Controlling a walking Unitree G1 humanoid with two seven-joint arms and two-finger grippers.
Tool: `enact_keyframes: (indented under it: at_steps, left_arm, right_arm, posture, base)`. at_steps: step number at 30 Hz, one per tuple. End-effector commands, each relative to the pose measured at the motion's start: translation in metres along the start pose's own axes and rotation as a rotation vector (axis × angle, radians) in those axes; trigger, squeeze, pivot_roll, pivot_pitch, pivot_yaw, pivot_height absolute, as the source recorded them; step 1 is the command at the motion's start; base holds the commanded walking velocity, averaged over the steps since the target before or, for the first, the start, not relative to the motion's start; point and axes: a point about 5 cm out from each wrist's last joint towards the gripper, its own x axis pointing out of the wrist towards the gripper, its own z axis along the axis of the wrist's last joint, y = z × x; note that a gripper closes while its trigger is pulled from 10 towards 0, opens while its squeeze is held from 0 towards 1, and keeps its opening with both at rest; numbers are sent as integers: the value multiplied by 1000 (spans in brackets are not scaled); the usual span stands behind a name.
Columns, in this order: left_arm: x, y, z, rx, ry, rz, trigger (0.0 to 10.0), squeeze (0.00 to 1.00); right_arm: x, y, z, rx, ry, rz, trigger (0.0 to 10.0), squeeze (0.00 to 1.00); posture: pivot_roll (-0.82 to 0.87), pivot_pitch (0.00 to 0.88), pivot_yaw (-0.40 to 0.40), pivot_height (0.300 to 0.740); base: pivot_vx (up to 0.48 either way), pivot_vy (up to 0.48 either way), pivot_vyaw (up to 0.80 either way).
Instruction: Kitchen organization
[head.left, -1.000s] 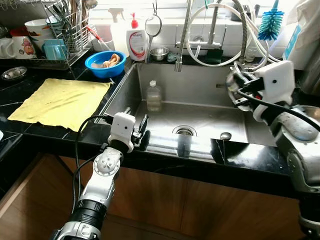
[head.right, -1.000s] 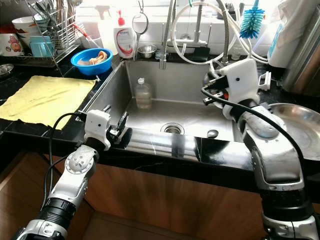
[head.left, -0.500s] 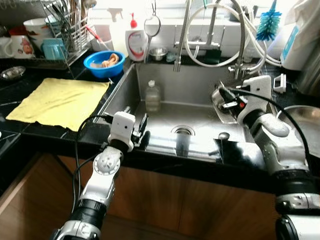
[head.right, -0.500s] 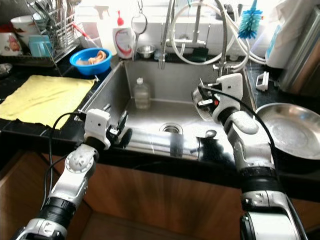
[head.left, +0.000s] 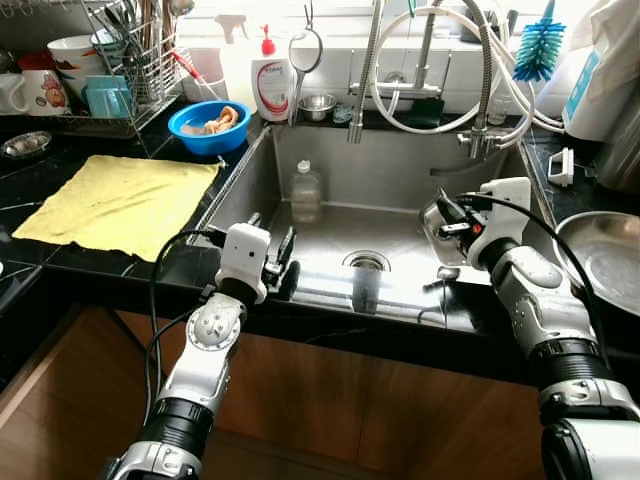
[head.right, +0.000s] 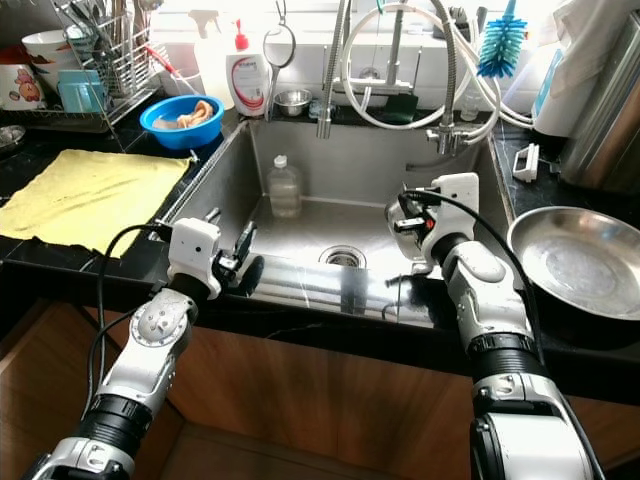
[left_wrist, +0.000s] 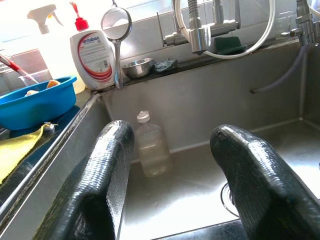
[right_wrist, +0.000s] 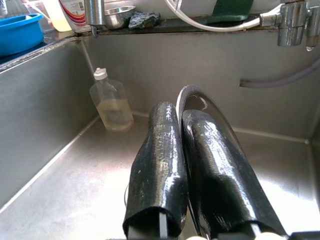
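The robot stands at the sink (head.left: 330, 170), and its right gripper (right_wrist: 192, 150) is down inside it, on the right side. Its two black fingers (right_wrist: 160, 165) are pinched close together on the thin rim of a small shiny metal bowl (head.left: 440, 215), so the bowl hangs tipped on its edge over the sink floor. Gripping the rim is probably the only way to hold it, because the bowl is round and too wide to squeeze across. I think the robot is lowering it into the sink. A big metal pan (head.right: 580, 262) sits on the counter (head.left: 110, 265) to the right. The left gripper (left_wrist: 170, 175) rests at the near edge of the sink with its fingers spread wide and nothing in them; it seems to be waiting. A little plastic bottle (head.left: 307, 192) stands upright at the far wall of the sink, well apart from the bowl. On the left of the counter lies a flat yellow cloth (head.left: 120, 200), perhaps a spot for drying things. Behind it sit a blue bowl (head.left: 210, 125) and a dish rack (head.left: 120, 75) with cups.
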Motion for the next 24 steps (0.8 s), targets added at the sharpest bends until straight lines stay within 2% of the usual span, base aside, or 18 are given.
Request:
enact_keyframes:
  at_steps: [1,2,3,4,5,12,13,14,15,18,21,22,24]
  left_arm:
    - [0,4,2,9,-5,12,10000,0]
    - [0,4,1,9,-4,12,10000,0]
    - [0,4,1,10,-4,11,10000,0]
    - [0,4,1,10,-3,11,10000,0]
    - [0,4,1,10,-3,11,10000,0]
    - [0,5,1,11,-1,12,10000,0]
    - [0,5,1,11,-1,12,10000,0]
    - [0,5,1,11,-1,12,10000,0]
    - [0,5,1,12,0,13,10000,0]
    - [0,5,2,12,-1,13,10000,0]
    - [0,6,1,13,0,13,10000,0]
    - [0,6,2,13,1,13,10000,0]
    - [0,6,1,13,2,13,10000,0]
  right_arm:
    - [5,3,10,-2,-35,7,10000,365]
    - [6,3,10,-4,-35,4,10000,706]
    - [6,2,10,-6,-34,1,10000,753]
    - [6,2,10,-5,-34,0,10000,753]
    - [6,2,10,-5,-33,-2,10000,1000]
    - [7,1,9,-17,-35,-8,10000,1000]
    - [7,1,11,-31,-39,-14,10000,600]
    - [7,1,11,-31,-39,-14,10000,600]
    - [7,1,11,-38,-41,-16,10000,0]
    - [6,0,17,-76,-59,-39,10000,0]
    - [3,-2,29,-176,-78,-86,10000,0]
    - [1,-3,34,-238,-76,-117,10000,0]
    - [-2,-5,38,-282,-68,-143,10000,0]
  posture:
    - [-28,0,37,740]
    - [-27,0,36,740]
    - [-27,0,37,740]
    - [-27,0,37,740]
    - [-27,0,37,740]
    - [-26,0,38,740]
    - [-26,0,38,740]
    - [-26,0,38,740]
    - [-26,0,38,740]
    - [-26,0,39,740]
    - [-28,0,40,740]
    - [-28,0,41,740]
    - [-33,0,42,740]
  base:
    - [0,0,0]
    - [0,0,0]
    - [0,0,0]
    - [0,0,0]
    - [0,0,0]
    - [0,0,0]
    - [0,0,0]
    - [0,0,0]
    - [0,0,0]
    - [0,0,0]
    - [0,0,0]
    - [0,0,0]
    - [0,0,0]
